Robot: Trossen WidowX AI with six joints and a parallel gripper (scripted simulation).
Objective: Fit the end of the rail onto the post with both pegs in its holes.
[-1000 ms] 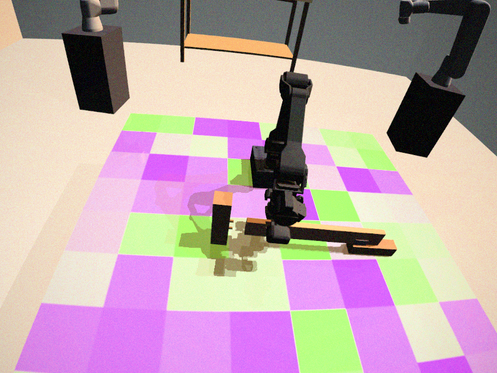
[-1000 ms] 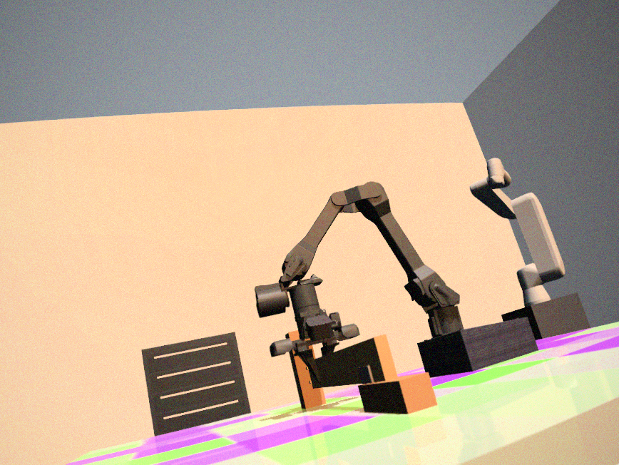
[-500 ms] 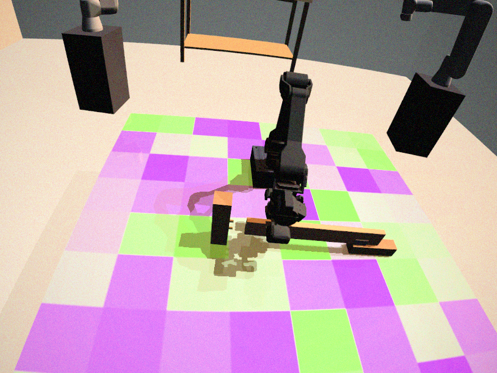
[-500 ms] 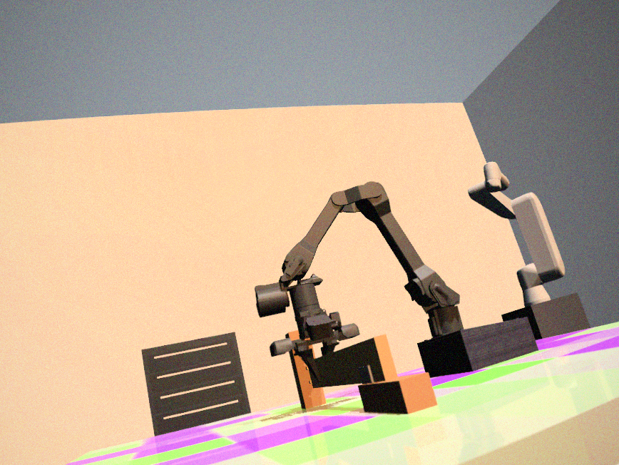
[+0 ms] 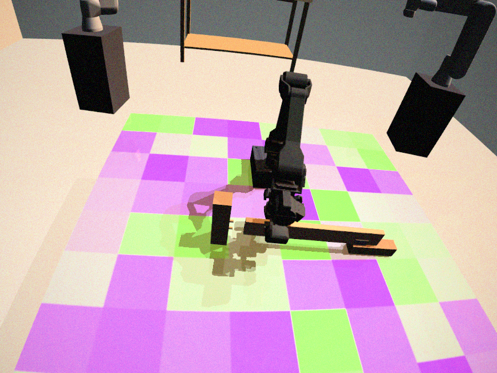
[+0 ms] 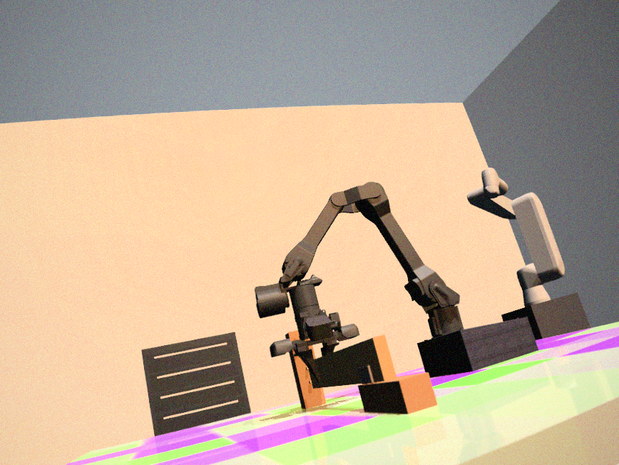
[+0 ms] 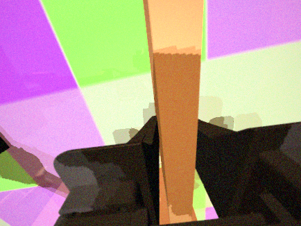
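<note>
Closest in, the wrist view is basically all rail (image 7: 177,114): the gripper (image 7: 175,152) is clamped on it from both sides, dark fingers pressed flat against the long faces, checkered mat (image 7: 104,41) underneath.

Pulling back to the top view, the grab point sits near the post end of the rail (image 5: 321,233), not mid-span. Makes sense to me, since that's the end that needs steering. The post (image 5: 221,218) stands just beside that end with a small gap, and thin pegs (image 5: 232,225) poke across it. Can't really tell from here whether the pegs have started into the holes; too small.

Farther along, the other end sits on the footboard block (image 5: 375,246), apparently in its bracket.

Handling-wise, I'd guess it's a stiff wooden beam, not heavy, nothing fragile. Smooth flat sides could slip or pivot in a narrow pinch, and being long, any twist at the claw swings the far end. So hold it square and push straight along its length.
</note>
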